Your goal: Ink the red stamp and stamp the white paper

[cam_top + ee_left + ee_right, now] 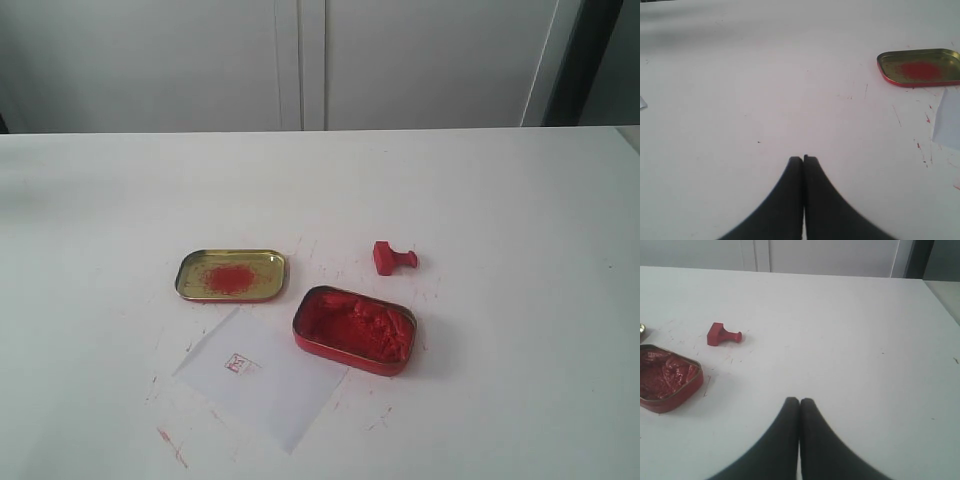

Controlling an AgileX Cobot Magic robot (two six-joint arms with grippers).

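Observation:
The red stamp (393, 258) lies on its side on the white table, just behind the open red tin of ink paste (354, 329); the right wrist view shows the stamp (722, 334) and the tin (667, 378) too. The white paper (262, 383) lies in front of the tins and carries one small red mark (238, 363); a corner of the paper (947, 120) shows in the left wrist view. Neither arm appears in the exterior view. My left gripper (803, 159) is shut and empty over bare table. My right gripper (799, 400) is shut and empty, well apart from the stamp.
A shallow gold tin lid (232, 274) with a red smear sits left of the ink tin, also seen as the lid (920, 66) in the left wrist view. Red specks mark the tabletop (500, 200). Grey cabinet doors (300, 60) stand behind the table.

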